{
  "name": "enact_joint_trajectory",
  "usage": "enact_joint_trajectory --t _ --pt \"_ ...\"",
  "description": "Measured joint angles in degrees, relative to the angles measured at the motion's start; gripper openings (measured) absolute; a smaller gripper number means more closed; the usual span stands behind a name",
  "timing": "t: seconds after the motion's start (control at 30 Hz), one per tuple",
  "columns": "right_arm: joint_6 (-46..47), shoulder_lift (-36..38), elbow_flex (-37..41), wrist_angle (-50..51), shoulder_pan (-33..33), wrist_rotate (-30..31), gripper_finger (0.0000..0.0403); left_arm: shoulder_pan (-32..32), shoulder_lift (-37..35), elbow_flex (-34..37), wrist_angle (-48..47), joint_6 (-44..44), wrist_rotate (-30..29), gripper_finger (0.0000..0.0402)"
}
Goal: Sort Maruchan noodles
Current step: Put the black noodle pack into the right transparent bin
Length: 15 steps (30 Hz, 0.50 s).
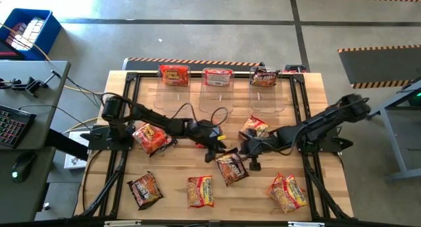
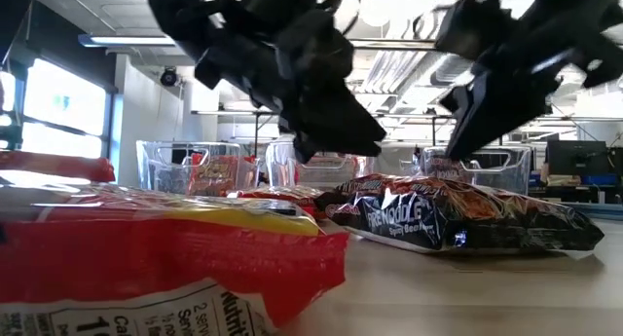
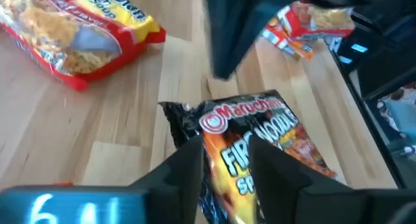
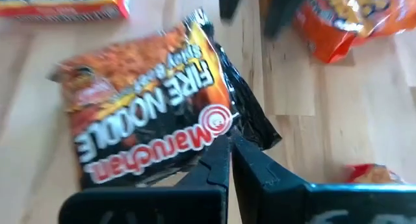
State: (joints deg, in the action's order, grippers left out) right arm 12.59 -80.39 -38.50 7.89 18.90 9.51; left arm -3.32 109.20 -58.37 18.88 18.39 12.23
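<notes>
A dark Fire Noodle packet (image 1: 231, 168) lies flat on the table's middle. It also shows in the low view (image 2: 458, 219). My left gripper (image 1: 212, 151) hovers open just above it, with a finger on either side of its far sealed end (image 3: 195, 117). My right gripper (image 1: 250, 153) is shut and hangs above the packet's right sealed edge (image 4: 257, 130). In the low view both the left gripper (image 2: 365, 141) and the right gripper (image 2: 462, 141) stand clear above the packet. An orange packet (image 1: 255, 127) lies just behind the right gripper.
Three clear bins (image 1: 217, 95) stand along the far edge, with packets at their backs. Loose packets lie around: an orange-red one (image 1: 151, 138) under the left arm, a dark one (image 1: 145, 189), a yellow-red one (image 1: 200, 191) and an orange one (image 1: 287, 193) near the near edge.
</notes>
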Motion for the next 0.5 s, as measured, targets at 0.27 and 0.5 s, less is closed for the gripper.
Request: enact_joint_trajectory --t 0.27,0.5 --pt "4.1 1.8 0.0 0.0 4.9 3.8 0.0000 2.1 6.7 -7.6 -5.7 5.3 3.9 0.0186" --pt "6.9 1.7 0.0 -0.1 7.1 6.6 0.0000 4.0 10.2 -10.4 -5.6 5.3 5.9 0.0212"
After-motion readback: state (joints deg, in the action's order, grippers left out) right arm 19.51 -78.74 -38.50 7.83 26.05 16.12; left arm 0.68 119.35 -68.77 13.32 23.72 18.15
